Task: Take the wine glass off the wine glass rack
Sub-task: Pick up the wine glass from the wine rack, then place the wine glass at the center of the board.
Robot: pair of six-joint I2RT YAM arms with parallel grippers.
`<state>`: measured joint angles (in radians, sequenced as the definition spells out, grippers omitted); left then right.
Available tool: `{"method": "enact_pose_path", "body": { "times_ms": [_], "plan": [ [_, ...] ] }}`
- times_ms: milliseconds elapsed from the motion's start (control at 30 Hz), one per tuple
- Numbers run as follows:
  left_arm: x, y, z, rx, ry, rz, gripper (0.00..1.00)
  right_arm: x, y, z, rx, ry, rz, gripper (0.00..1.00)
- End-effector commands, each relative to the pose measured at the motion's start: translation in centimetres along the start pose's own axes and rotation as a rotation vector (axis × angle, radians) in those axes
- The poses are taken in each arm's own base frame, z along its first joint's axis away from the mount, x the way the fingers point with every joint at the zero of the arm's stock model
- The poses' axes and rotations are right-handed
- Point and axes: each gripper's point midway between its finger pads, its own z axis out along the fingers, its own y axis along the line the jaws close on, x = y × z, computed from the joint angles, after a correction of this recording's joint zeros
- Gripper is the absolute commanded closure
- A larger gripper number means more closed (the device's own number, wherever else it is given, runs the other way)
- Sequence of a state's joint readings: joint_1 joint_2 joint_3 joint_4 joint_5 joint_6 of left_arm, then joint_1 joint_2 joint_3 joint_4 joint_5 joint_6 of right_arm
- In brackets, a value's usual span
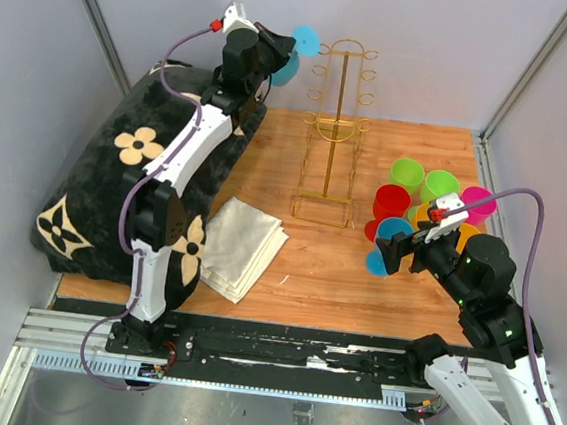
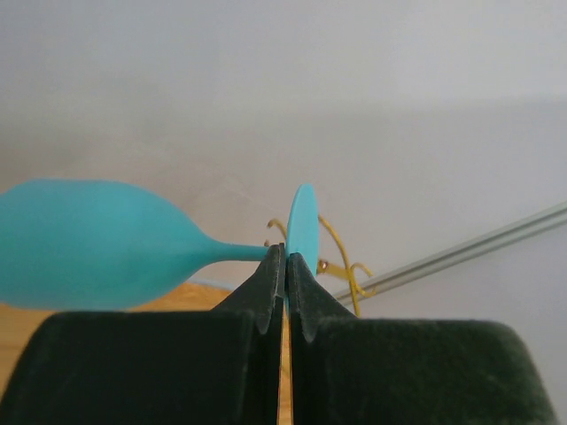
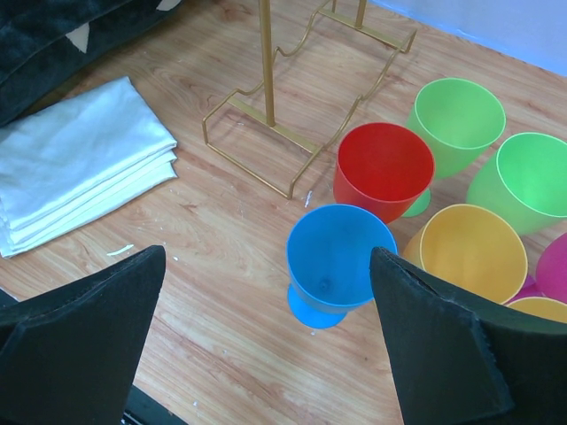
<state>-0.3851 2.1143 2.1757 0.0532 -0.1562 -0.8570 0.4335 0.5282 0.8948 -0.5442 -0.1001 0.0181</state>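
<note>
The gold wire wine glass rack (image 1: 337, 127) stands at the back middle of the wooden table; its top loops show in the left wrist view (image 2: 341, 266) and its base in the right wrist view (image 3: 292, 133). My left gripper (image 1: 279, 46) is raised high, left of the rack's top, and is shut on the stem of a turquoise wine glass (image 2: 97, 243) that lies sideways, clear of the rack. Its round foot (image 1: 304, 40) points at the rack. My right gripper (image 1: 405, 252) is open and empty above a blue wine glass (image 3: 341, 261) standing on the table.
A cluster of red (image 1: 392, 201), green (image 1: 406, 173), pink (image 1: 477, 203) and yellow (image 3: 472, 252) wine glasses stands at the right. A folded white cloth (image 1: 242, 245) lies left of the middle. A dark flowered cushion (image 1: 138, 158) fills the left side. Grey walls close the back.
</note>
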Motion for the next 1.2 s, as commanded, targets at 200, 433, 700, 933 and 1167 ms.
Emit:
{"method": "enact_pose_path", "body": {
  "times_ms": [200, 433, 700, 933, 1167],
  "plan": [
    [-3.2, -4.6, -10.8, 0.118, 0.002, 0.091, 0.99, -2.3, 0.2, -1.4, 0.010, -0.082, 0.055, 0.02],
    [-4.2, -4.0, -18.5, 0.144, -0.004, 0.078, 1.00, -2.1, 0.6, -1.8, 0.003, -0.094, 0.139, 0.02],
    [0.1, -2.4, -28.0, 0.279, 0.173, 0.010, 0.99, -1.6, 1.5, -1.4, -0.016, -0.059, 0.298, 0.01],
    [3.8, -1.7, -34.8, 0.386, 0.353, -0.005, 0.99, -2.9, 6.3, 0.4, -0.248, 0.002, 0.557, 0.12],
    [9.0, -2.9, -38.8, 0.483, 0.507, -0.047, 0.99, -5.7, 10.4, 1.1, -0.516, -0.003, 0.722, 0.25]
  ]
}}
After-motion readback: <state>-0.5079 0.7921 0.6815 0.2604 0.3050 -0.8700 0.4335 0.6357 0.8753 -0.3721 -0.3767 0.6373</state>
